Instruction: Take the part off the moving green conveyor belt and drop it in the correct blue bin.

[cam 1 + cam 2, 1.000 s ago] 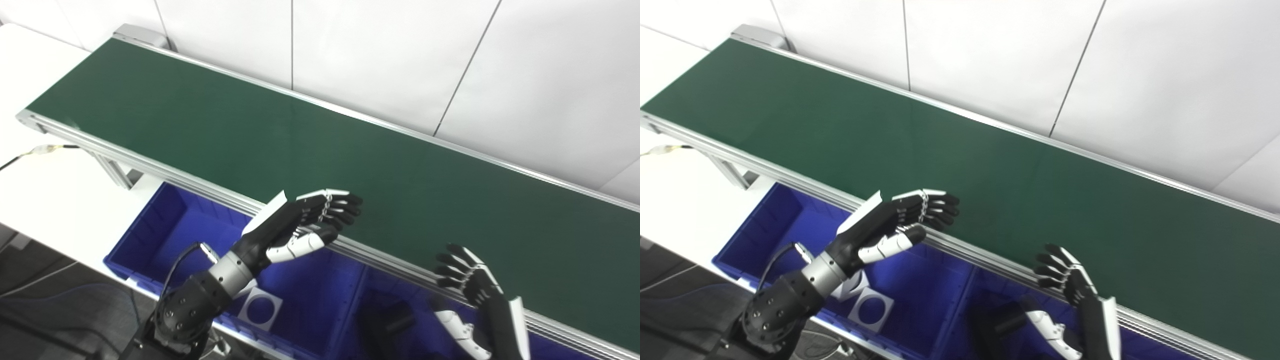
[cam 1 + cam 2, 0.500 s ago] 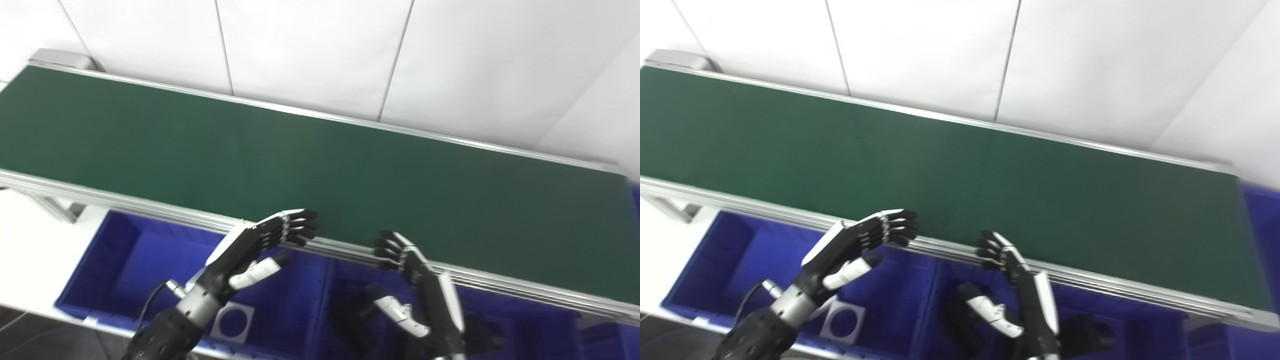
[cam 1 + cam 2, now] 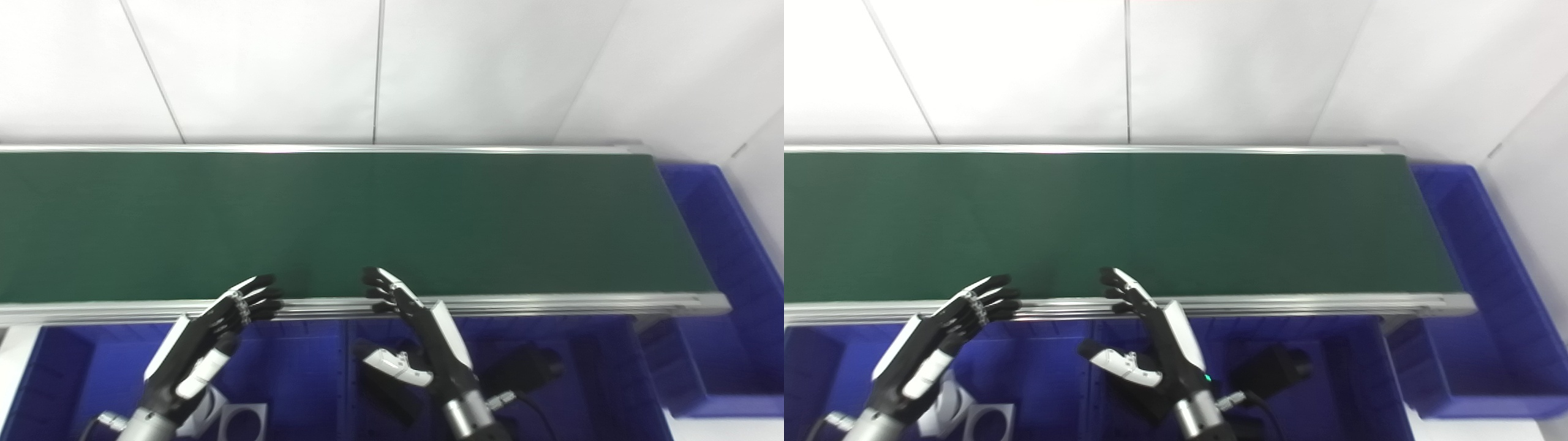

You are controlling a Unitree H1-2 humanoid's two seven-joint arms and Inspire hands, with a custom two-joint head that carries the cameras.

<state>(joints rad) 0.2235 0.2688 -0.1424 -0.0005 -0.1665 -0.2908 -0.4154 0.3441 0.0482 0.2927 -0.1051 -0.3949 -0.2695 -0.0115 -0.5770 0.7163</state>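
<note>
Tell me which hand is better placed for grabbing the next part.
Neither yet: the green conveyor belt carries no part. Left hand and right hand both hover open at its near rail.

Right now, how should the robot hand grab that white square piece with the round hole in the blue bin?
From straight above, since the walls of the blue bin block the sides. The white square piece lies flat, so probably hook a finger through its round hole and pinch the frame against the thumb. The open left robot hand is nearest.
</note>
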